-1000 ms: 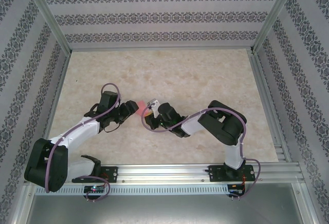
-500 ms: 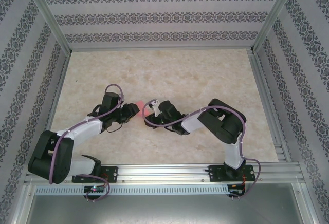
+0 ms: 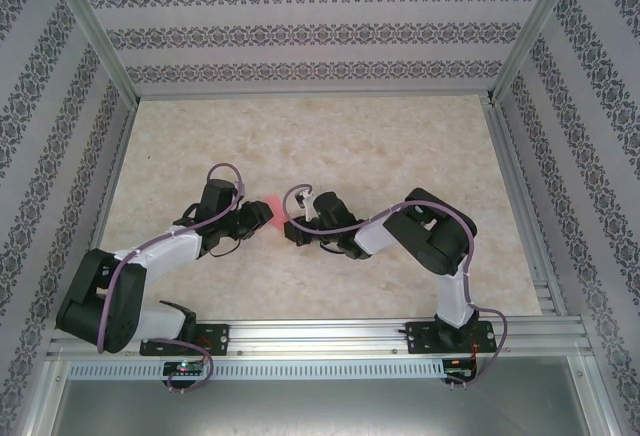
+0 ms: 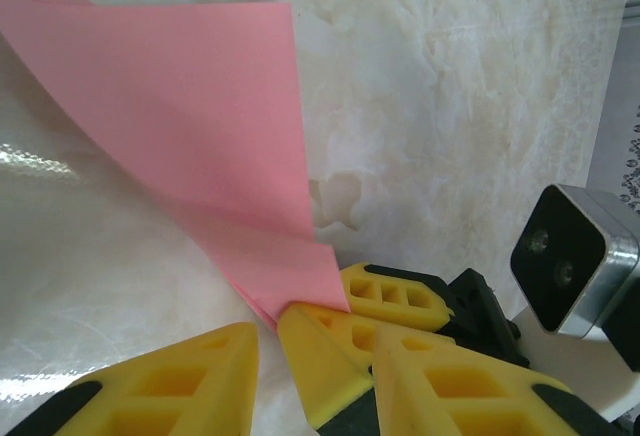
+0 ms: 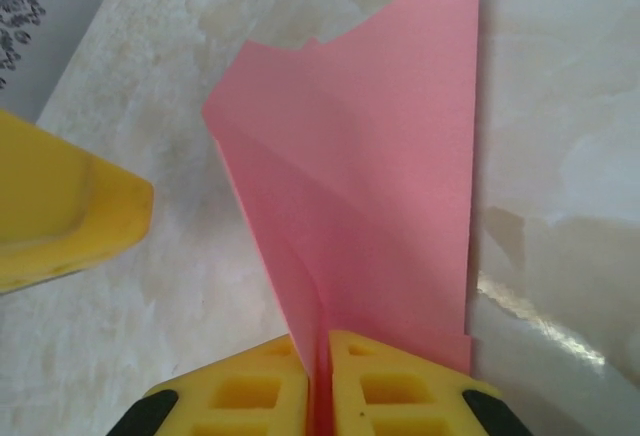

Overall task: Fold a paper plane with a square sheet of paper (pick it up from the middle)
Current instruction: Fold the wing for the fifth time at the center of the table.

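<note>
The right end effector (image 5: 325, 381) was clenched on the folded pink paper (image 5: 370, 176) near the middle of the desk (image 3: 400, 146). The left end effector (image 3: 260, 214), at the paper's 9 o'clock, stood parted, grasping nothing.

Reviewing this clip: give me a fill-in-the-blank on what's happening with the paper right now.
1. The right pincer grips a sheet of paper coloured ___.
2. The sheet is ___, with layers overlapping.
3. From above, it sits ___ the right pincer and the left pincer.
Missing words: pink; folded; between.
</note>
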Controlling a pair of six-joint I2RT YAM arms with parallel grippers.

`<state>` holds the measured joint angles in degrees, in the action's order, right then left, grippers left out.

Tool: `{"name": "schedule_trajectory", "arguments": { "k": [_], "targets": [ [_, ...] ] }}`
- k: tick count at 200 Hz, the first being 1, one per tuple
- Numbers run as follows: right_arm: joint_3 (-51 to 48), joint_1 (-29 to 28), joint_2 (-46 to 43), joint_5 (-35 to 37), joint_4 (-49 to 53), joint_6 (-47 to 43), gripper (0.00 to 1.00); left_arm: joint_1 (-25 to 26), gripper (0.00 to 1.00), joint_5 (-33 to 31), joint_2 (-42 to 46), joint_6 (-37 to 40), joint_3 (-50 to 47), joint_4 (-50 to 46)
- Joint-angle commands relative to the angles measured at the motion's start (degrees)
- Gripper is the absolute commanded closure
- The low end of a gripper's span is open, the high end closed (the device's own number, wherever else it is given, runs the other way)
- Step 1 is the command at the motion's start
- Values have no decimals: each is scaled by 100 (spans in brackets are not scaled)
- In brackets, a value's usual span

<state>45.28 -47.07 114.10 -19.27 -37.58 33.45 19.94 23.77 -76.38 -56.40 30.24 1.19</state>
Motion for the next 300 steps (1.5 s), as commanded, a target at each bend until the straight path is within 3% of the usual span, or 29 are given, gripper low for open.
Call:
{"name": "schedule_trajectory", "arguments": {
  "k": [1,116,218,300],
  "targets": [
    [21,100,217,-180,10,502,90,69,67,73,-126,45,-23,351],
    [-27,224,191,-435,303,738,87,155,78,331,-1112,137,323,1126],
    [121,310,209,-801,502,689,81,150,84,47,-1374,489,599,635],
    [282,318,267,-862,1026,619,89,150,84,47,-1512,490,666,505]
  ]
}}
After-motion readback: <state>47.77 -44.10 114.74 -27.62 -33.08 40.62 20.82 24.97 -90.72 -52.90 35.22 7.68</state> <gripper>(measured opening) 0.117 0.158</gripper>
